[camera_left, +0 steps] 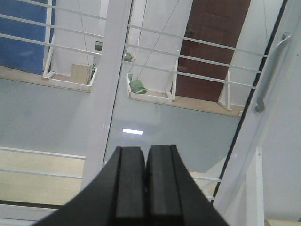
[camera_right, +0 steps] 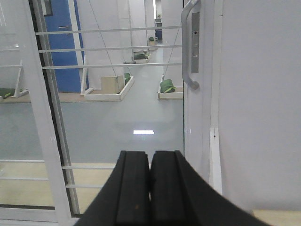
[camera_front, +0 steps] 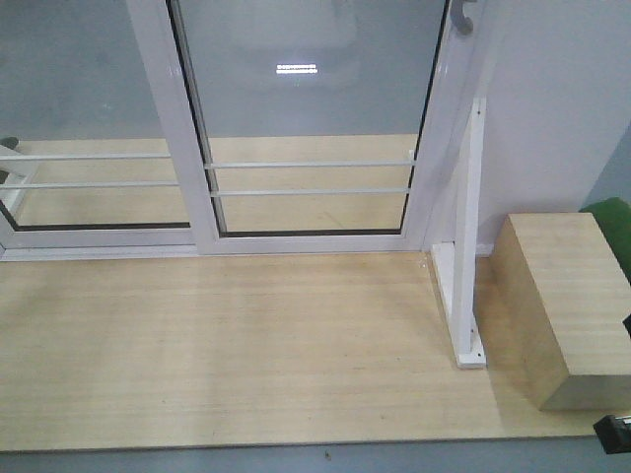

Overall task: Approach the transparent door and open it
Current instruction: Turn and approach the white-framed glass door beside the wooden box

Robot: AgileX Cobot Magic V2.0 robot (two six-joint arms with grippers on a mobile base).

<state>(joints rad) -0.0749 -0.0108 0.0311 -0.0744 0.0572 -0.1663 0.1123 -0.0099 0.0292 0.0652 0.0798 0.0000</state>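
The transparent door [camera_front: 306, 99] stands straight ahead, clear glass in a glossy white frame with five thin white bars across it. Its curved grey handle [camera_front: 461, 15] sits on the right upright, cut off by the top edge of the front view. In the left wrist view the handle [camera_left: 270, 70] is far to the upper right of my left gripper [camera_left: 146, 154], which is shut on nothing. In the right wrist view the handle [camera_right: 189, 44] hangs above and slightly right of my right gripper [camera_right: 150, 157], also shut and empty. Neither gripper touches the door [camera_right: 122, 94].
A similar glass panel [camera_front: 79, 118] without a handle adjoins on the left. A white post with a triangular brace [camera_front: 465, 236] stands to the right of the door, with a pale wooden box [camera_front: 562, 305] beside it. A wooden platform [camera_front: 246, 335] lies before the door.
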